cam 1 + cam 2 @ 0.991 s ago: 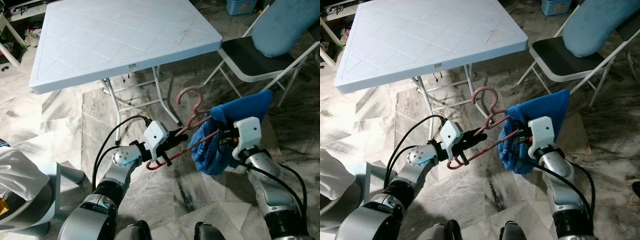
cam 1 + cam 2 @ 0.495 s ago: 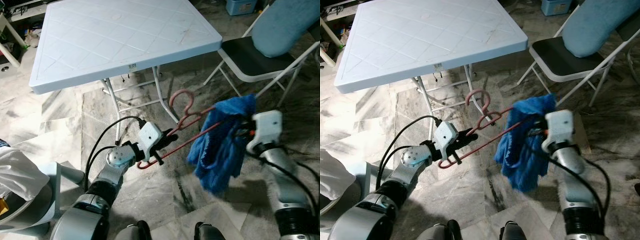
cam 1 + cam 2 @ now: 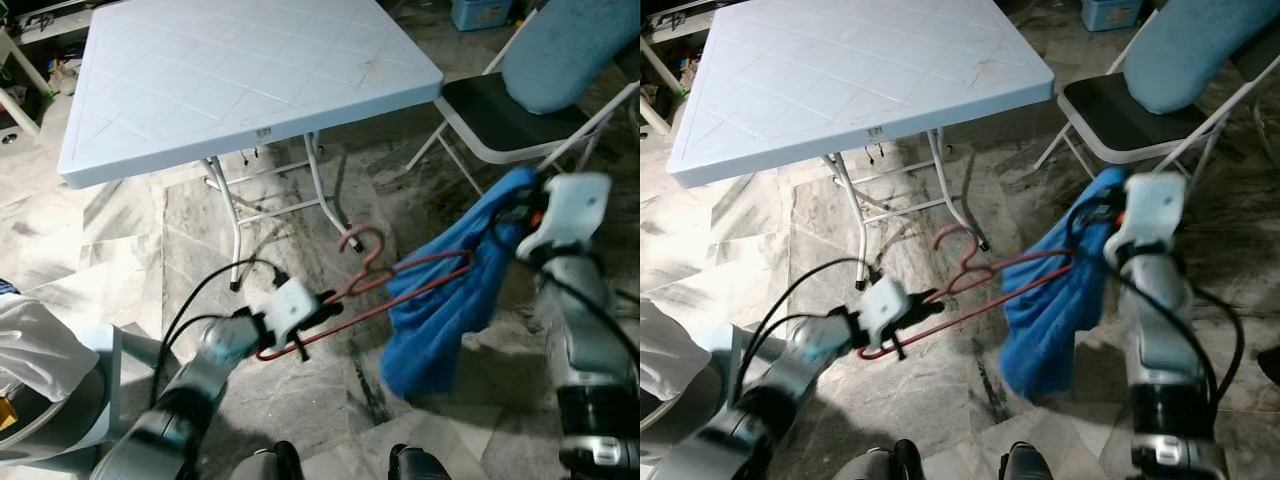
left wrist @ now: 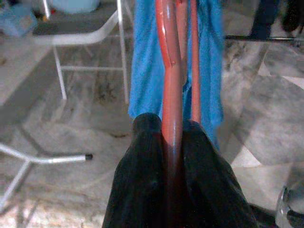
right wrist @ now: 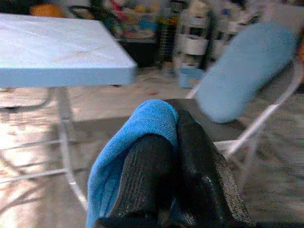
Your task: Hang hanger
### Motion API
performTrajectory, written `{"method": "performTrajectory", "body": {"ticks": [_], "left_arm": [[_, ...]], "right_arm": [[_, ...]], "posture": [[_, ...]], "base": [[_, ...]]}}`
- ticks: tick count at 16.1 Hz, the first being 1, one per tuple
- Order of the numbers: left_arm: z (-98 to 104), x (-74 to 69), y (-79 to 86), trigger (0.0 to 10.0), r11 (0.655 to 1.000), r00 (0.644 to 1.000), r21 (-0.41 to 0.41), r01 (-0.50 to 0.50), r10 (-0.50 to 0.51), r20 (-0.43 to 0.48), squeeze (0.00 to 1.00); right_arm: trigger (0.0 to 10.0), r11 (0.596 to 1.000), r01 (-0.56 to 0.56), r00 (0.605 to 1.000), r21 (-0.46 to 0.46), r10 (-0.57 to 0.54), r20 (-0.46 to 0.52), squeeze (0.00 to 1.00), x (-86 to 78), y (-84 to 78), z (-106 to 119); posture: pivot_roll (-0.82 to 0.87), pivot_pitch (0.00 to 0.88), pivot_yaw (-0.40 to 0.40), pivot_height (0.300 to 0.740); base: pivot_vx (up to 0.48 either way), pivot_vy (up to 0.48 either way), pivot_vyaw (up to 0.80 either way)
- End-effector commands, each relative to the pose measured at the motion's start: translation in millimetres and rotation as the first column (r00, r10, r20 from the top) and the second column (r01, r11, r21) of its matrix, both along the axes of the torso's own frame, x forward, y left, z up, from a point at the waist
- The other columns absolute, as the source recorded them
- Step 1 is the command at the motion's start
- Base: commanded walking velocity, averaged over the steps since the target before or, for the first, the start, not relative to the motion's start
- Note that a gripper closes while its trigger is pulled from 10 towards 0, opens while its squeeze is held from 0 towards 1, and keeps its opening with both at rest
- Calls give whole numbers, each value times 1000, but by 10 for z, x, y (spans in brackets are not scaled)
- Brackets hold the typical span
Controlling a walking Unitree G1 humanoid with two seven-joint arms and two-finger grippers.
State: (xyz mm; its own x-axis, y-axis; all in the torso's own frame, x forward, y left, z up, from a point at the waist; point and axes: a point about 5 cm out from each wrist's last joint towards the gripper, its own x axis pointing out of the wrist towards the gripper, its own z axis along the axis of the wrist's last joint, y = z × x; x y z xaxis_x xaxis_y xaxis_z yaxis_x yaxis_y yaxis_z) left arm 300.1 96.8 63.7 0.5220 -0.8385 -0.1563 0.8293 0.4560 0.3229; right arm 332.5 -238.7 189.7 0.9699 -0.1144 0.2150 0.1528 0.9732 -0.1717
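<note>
A red hanger (image 3: 400, 272) hangs in the air over the floor in front of me, hook end up. My left gripper (image 3: 322, 310) is shut on its left end, and in the left wrist view the black fingers (image 4: 142, 180) pinch the red wire (image 4: 170, 85). A blue cloth (image 3: 450, 300) hangs down behind the hanger's right end. My right gripper (image 3: 520, 212) is shut on the top of that cloth, above and right of the hanger; in the right wrist view its fingers (image 5: 147, 185) clamp the blue cloth (image 5: 142, 123).
A light blue folding table (image 3: 240, 70) stands ahead on thin metal legs (image 3: 228, 215). A folding chair (image 3: 500, 115) with a blue cushion (image 3: 570, 45) stands at the right. A white tub (image 3: 40, 400) sits at the lower left. Marble floor lies between them.
My right gripper has lifted and pulled the blue cloth up and to the right along the hanger. My left gripper has dropped lower with the hanger, which now lies flatter.
</note>
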Motion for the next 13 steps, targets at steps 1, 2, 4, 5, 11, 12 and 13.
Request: {"method": "performTrajectory", "body": {"ticks": [1, 2, 4, 5, 11, 12, 13], "left_arm": [[27, -79, 64, 0, 999, 999, -27, 25, -24, 47, 0], [32, -135, 100, 0, 999, 997, -42, 21, -18, 79, 0], [53, -149, 187, 0, 996, 987, -64, -70, 78, 140, 0], [59, -150, 205, 0, 994, 983, -64, -86, 95, 154, 0], [-13, -94, 437, 0, 879, 882, -172, -444, 463, 91, 0], [-46, -50, 394, 0, 821, 839, -215, -529, 544, 11, 0], [-33, -38, 359, 1647, 794, 820, -245, -557, 572, -9, 0]], "right_arm": [[0, 997, 78, 996, 5, -77, -54, 0, 10, -84, -101], [0, 993, 121, 989, 10, -119, -85, 0, 12, -141, -166], [0, 979, 203, 968, -28, -205, -142, 0, -12, -279, -288], [0, 976, 214, 965, -32, -217, -147, 0, -18, -303, -299], [0, 970, 238, 955, 57, -223, -194, 0, -89, -356, -505], [0, 983, 143, 977, 117, -122, -174, 0, -148, -185, -570], [0, 987, 86, 984, 134, -63, -164, 0, -205, -70, -620]], "posture": [[-190, 185, 108, 740], [-176, 186, 102, 740], [-158, 187, 92, 740], [-152, 188, 89, 740], [-151, 185, 82, 740], [-155, 182, 78, 740], [-156, 178, 76, 740]], "base": [[0, 0, 0], [0, 0, 0], [0, 0, 0], [0, 0, 0], [0, 0, 0], [0, 0, 0], [0, 0, 0]]}}
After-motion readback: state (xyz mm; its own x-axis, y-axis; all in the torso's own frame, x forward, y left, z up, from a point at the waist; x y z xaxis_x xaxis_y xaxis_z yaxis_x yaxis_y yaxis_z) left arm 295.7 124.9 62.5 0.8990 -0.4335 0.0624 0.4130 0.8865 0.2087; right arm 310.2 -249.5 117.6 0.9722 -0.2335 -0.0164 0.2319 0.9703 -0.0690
